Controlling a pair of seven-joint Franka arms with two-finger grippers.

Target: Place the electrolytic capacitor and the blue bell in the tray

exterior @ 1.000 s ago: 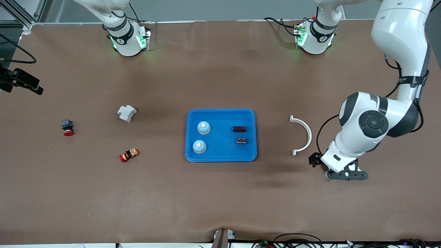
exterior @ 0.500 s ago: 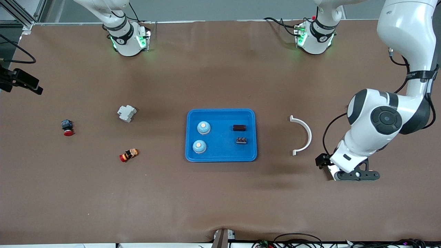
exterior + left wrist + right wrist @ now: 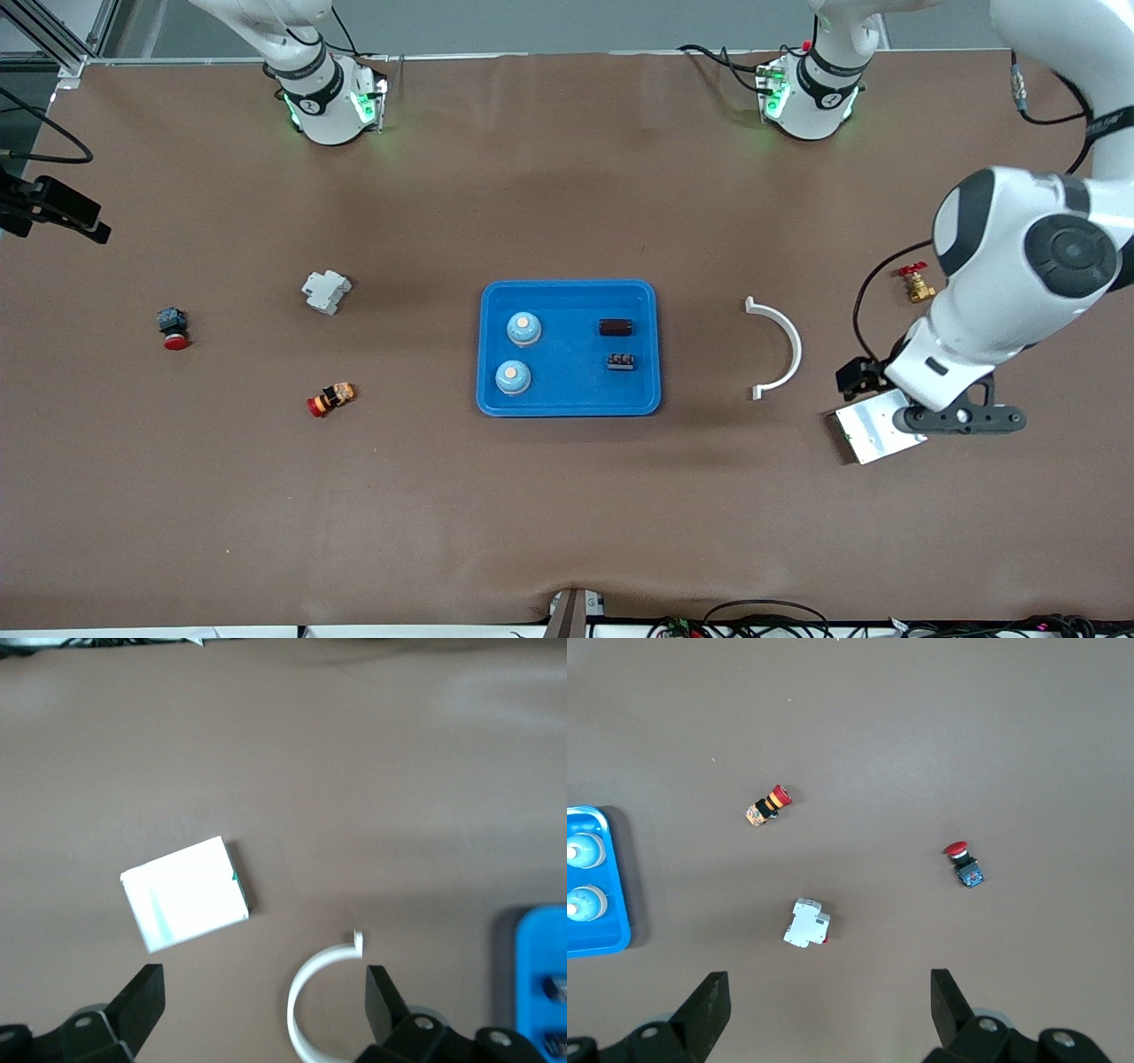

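A brown mat covers the whole table, with metal framing seen at its edge near the right arm's base. The tray is taken as landmark and lies at mid-table, its long axis running between the two arms' ends.

Inside it, two blue bells stand upright toward the right arm's end, one nearer the front camera than the other. The capacitor lies on its side toward the left arm's end, its long axis parallel to the tray's long side. A small dark part sits just nearer the camera than it.

Toward the left arm's end from the tray, a silver plate is seen, with the left gripper over the mat between it and a white half-ring, jaws released and empty. The right gripper is held high, jaws spread, empty, over a white breaker toward the right arm's end from the tray.
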